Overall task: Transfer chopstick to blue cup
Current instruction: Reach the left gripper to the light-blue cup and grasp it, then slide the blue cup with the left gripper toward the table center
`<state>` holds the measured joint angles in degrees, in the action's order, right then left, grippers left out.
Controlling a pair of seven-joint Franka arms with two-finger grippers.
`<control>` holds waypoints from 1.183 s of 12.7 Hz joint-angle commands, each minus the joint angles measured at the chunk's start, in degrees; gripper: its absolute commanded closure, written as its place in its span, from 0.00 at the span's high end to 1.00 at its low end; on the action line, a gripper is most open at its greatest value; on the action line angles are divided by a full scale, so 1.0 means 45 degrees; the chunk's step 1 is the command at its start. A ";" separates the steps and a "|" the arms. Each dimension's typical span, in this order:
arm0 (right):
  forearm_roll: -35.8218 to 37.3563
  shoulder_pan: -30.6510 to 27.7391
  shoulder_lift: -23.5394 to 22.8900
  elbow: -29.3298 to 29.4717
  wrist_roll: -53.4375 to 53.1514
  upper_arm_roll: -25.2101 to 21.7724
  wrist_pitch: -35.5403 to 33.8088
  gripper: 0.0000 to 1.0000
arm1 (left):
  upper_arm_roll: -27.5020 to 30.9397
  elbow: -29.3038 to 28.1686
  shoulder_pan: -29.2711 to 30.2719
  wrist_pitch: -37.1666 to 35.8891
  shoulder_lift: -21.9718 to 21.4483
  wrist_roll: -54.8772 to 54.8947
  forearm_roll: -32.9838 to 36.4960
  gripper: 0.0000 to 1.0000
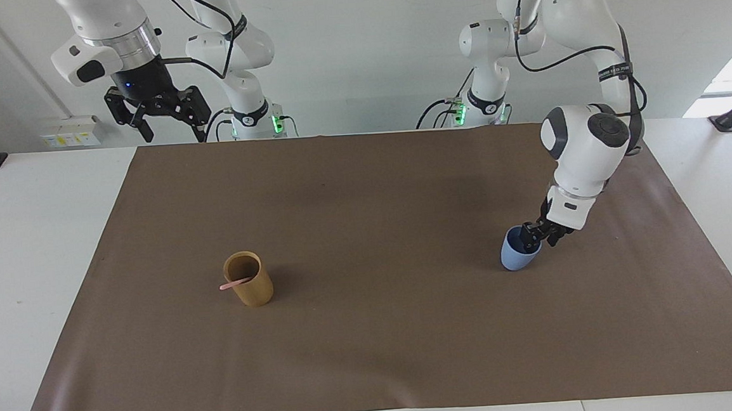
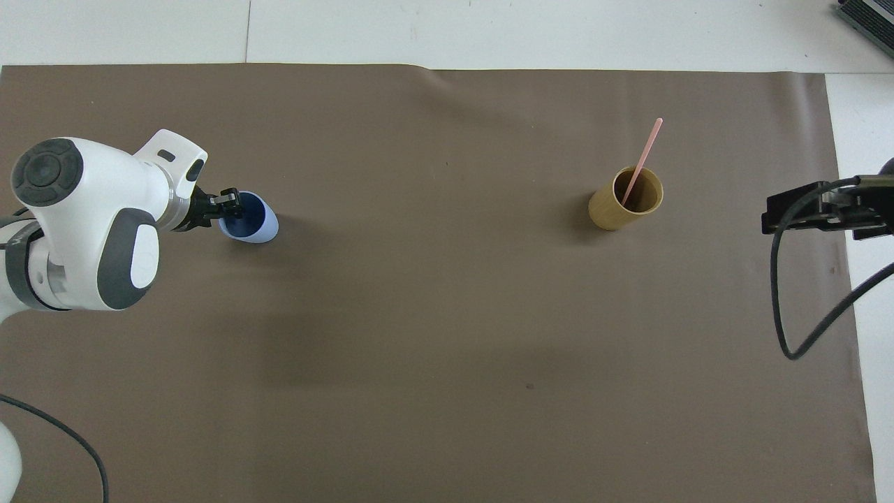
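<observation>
A single pale pink chopstick (image 1: 233, 283) (image 2: 644, 155) leans in the tan bamboo cup (image 1: 252, 290) (image 2: 617, 212), toward the right arm's end of the mat. The blue cup (image 1: 514, 257) (image 2: 257, 225) stands upright toward the left arm's end. My left gripper (image 1: 533, 236) (image 2: 227, 206) is down at the blue cup's rim, on the side toward the mat's end, touching or nearly touching it. High over the table edge by its own base, my right gripper (image 1: 167, 119) (image 2: 817, 209) waits, open and holding nothing.
A brown mat (image 1: 387, 344) (image 2: 447, 349) covers most of the white table (image 1: 38, 251). Only the two cups stand on it. A black cable (image 2: 789, 293) hangs from the right arm over the mat's end.
</observation>
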<state>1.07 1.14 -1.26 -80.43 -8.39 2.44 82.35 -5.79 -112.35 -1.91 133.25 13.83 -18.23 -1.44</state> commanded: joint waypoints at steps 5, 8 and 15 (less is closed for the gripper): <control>-0.0238 -0.0136 0.0065 -0.0096 0.0322 0.0006 0.0098 1.00 | 0.0037 0.1428 -0.0200 -0.0486 0.0131 -0.0128 0.0142 0.00; -0.0238 -0.0136 0.0065 -0.0096 0.0322 0.0006 0.0098 1.00 | 0.0017 0.2599 -0.1231 -0.2128 -0.0340 -0.0341 0.0221 0.00; -0.0238 -0.0155 0.0065 -0.0096 0.0322 0.0006 0.0098 1.00 | -0.0002 0.1978 -0.4962 -0.2073 -0.0459 -0.3171 0.1060 0.00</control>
<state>1.07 1.14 -1.26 -80.43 -8.39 2.43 82.35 -6.87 -101.79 -21.19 123.45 11.99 -29.91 1.65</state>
